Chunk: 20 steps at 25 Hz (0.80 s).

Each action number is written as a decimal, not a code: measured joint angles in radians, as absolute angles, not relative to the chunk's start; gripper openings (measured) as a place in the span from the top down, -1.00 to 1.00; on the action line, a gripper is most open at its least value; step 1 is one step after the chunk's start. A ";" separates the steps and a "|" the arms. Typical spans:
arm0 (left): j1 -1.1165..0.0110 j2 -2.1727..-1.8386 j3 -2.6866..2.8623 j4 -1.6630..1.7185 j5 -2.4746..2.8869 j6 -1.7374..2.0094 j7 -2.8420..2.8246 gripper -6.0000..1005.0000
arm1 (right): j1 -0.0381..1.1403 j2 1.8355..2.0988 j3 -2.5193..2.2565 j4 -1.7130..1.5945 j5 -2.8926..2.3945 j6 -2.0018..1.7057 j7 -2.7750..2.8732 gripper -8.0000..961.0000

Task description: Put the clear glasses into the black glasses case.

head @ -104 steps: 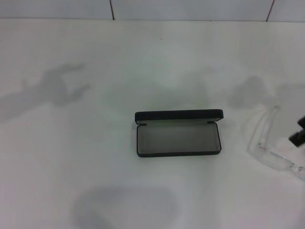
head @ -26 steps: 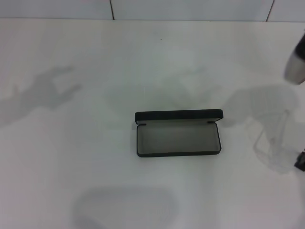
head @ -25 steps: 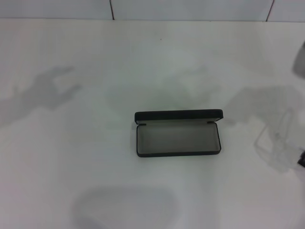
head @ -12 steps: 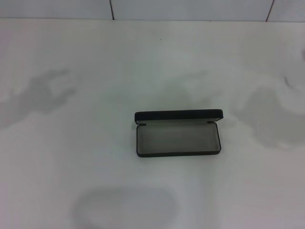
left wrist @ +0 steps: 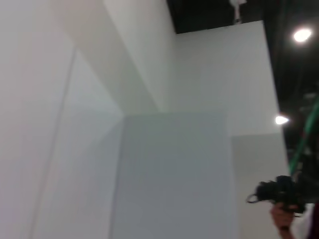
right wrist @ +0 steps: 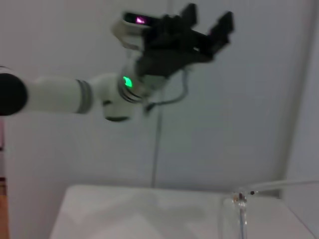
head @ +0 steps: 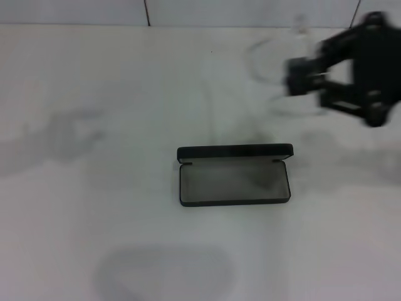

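The black glasses case [head: 235, 179] lies open in the middle of the white table, lid standing up on its far side and grey lining bare. My right gripper [head: 294, 76] hovers in the air beyond the case's right end, blurred with motion. It is shut on the clear glasses [head: 268, 55], which show as a faint clear outline reaching left from the fingers. In the right wrist view a hinge and arm of the clear glasses [right wrist: 242, 201] show close by. My left gripper [right wrist: 207, 21] is raised high, away from the table, with its fingers spread.
The white table [head: 94, 219] ends at a tiled wall [head: 250, 11] behind. In the left wrist view there are white walls, a dark ceiling with lamps and, far off, a person's hand holding a black device [left wrist: 279, 193].
The glasses have been lifted off the table at the right. The right gripper has risen from the right edge of the view, moving left above the far right of the case.
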<state>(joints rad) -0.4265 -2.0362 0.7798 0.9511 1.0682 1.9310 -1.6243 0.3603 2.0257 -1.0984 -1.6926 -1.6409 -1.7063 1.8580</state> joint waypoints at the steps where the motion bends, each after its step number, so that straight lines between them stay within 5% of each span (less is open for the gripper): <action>1: -0.430 -2.037 0.790 0.951 1.068 1.935 -1.627 -0.09 | 0.370 2.024 -1.134 -1.668 -1.633 -1.677 1.826 0.75; 11: -0.469 -2.034 0.956 0.973 1.104 1.941 -1.591 0.30 | 0.529 2.023 -1.382 -1.353 -1.451 -1.547 1.573 0.75; 14: -0.478 -2.043 0.953 0.968 1.146 1.932 -1.573 0.62 | 0.579 2.025 -1.420 -1.282 -1.415 -1.545 1.536 0.75; 20: -0.478 -2.052 0.945 0.965 1.198 1.893 -1.545 0.78 | 0.596 2.025 -1.439 -1.273 -1.395 -1.553 1.524 0.75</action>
